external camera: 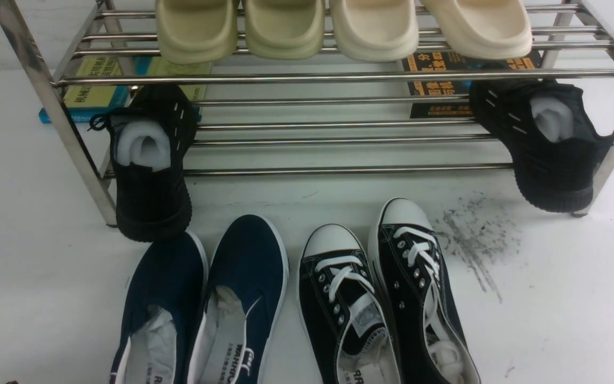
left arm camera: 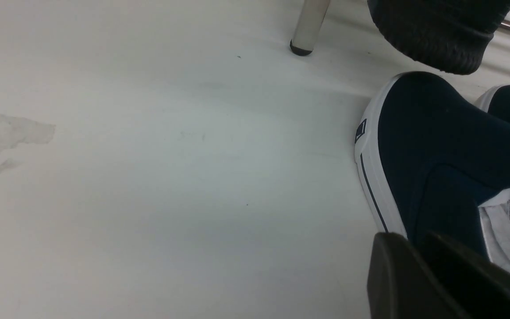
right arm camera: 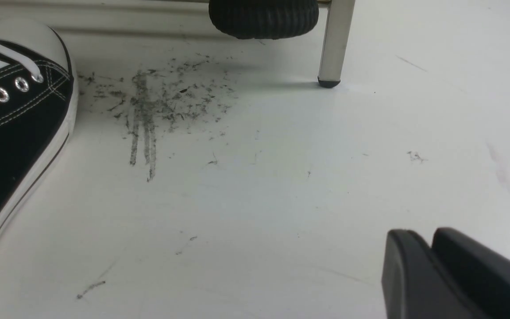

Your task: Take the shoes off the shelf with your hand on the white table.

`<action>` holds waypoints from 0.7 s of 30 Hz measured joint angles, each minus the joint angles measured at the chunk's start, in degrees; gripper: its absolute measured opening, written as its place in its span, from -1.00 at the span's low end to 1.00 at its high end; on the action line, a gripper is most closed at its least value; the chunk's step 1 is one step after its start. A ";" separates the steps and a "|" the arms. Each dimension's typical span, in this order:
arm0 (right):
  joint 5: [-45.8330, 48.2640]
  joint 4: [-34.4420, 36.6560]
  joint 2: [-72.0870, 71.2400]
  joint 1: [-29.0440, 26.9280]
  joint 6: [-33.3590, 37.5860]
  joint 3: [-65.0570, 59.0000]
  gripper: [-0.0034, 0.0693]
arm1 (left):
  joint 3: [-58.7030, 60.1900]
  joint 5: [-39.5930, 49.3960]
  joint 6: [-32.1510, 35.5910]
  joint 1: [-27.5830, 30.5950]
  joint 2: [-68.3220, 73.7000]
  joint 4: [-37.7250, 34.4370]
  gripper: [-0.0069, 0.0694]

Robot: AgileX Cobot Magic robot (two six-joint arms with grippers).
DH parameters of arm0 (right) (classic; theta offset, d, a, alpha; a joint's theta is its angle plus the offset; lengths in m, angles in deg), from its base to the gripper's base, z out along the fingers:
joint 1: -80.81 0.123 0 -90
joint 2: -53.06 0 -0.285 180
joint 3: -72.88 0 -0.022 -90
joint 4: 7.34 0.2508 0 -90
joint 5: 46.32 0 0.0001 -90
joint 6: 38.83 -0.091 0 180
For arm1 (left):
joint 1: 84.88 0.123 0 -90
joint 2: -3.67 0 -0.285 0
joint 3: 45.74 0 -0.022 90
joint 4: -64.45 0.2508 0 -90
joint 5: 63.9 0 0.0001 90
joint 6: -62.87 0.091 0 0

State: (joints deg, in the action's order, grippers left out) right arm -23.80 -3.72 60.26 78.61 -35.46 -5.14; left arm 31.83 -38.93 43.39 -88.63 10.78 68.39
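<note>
Blue shoes [external camera: 243, 250] and lace-up shoes [external camera: 339, 282] sit on the white table [external camera: 35, 240], in front of the shelf [external camera: 307, 78]. Black shoes [external camera: 152, 197] rest at the shelf's two ends.

Left wrist view: the left claw [left arm camera: 412, 241] is together, in front of the shelf.

Right wrist view: the right claw [right arm camera: 426, 237] is together, in front of the shelf.

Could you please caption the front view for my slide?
Navy slip-ons and laced sneakers on the table before the shoe rack.
</note>
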 joint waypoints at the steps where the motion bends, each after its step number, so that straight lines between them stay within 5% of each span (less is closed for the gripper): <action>1: 0.00 0.00 0.00 0.00 0.00 0.00 -0.63 | 0.00 0.00 0.00 0.00 0.00 0.00 -0.54; 21: 0.00 0.00 0.00 0.00 0.00 0.00 -0.56 | 0.00 -0.05 0.00 0.00 0.00 0.01 -0.51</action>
State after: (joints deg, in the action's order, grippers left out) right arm -23.80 -3.72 60.26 78.61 -35.46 -5.14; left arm 31.83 -38.98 43.39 -88.63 10.78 68.40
